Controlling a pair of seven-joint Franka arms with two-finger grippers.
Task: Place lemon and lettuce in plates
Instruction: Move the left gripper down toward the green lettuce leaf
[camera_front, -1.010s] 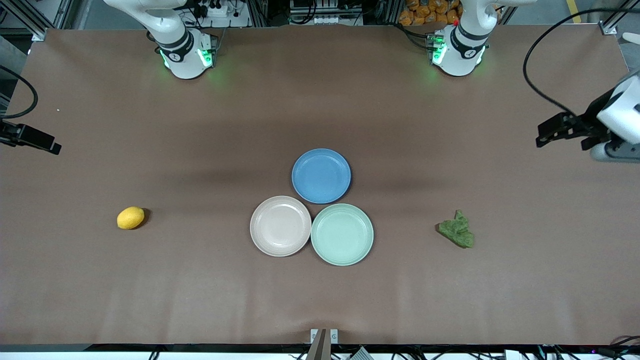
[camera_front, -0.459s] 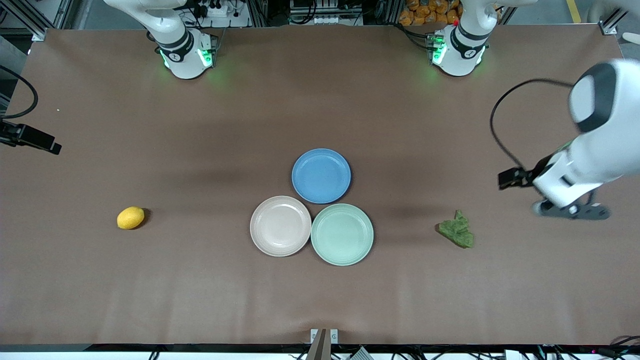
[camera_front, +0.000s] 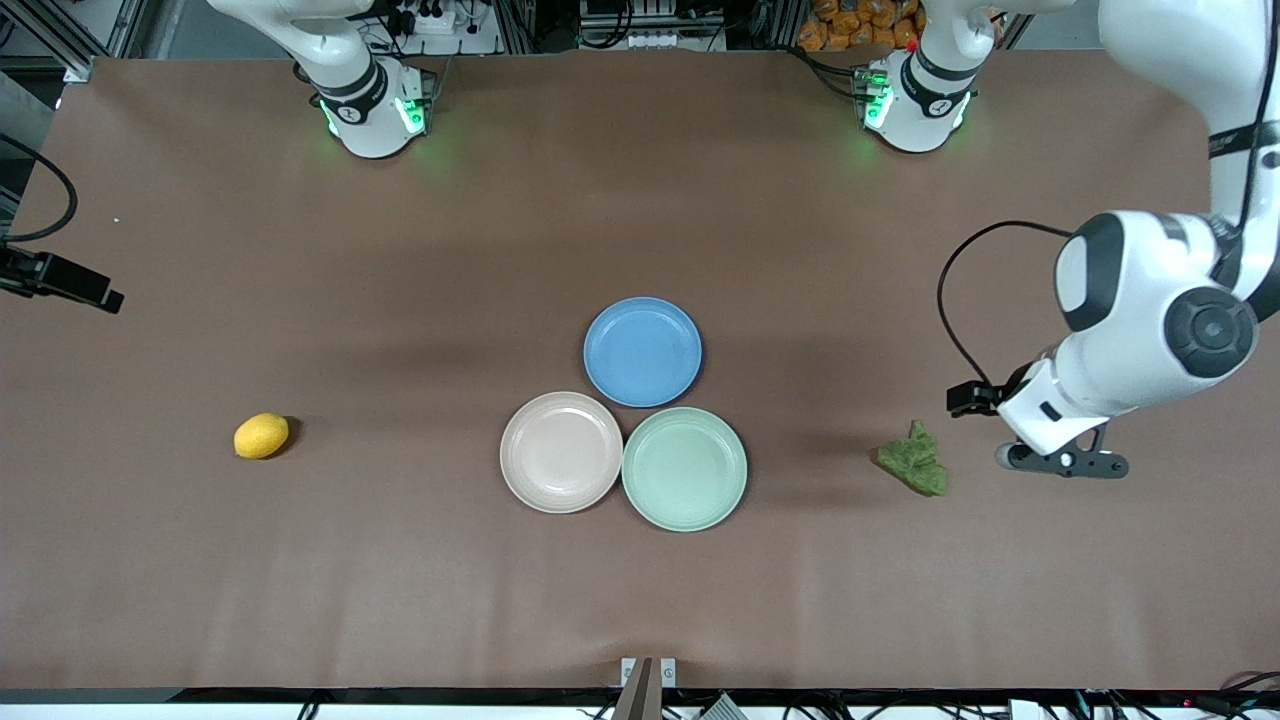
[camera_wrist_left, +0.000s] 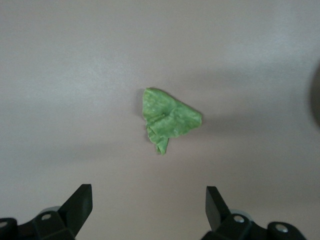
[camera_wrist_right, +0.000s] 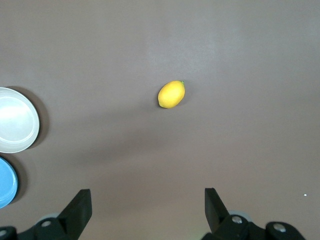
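While both grippers stand released and empty, the left gripper (camera_wrist_left: 147, 210) hangs over the table just beside the lettuce (camera_front: 915, 459); the right gripper (camera_wrist_right: 146, 210) waits high above the lemon (camera_front: 261, 436); beige-pink plate (camera_front: 561, 452) and mint plate (camera_front: 684, 468) touch mid-table, bare.

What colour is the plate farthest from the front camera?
Blue, plain with no pattern; it shows best in the front view.

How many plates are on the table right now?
3. The blue plate lies farthest from the front camera; the beige-pink plate and the mint green plate lie side by side nearer, mint toward the left arm's end. None looks hidden.
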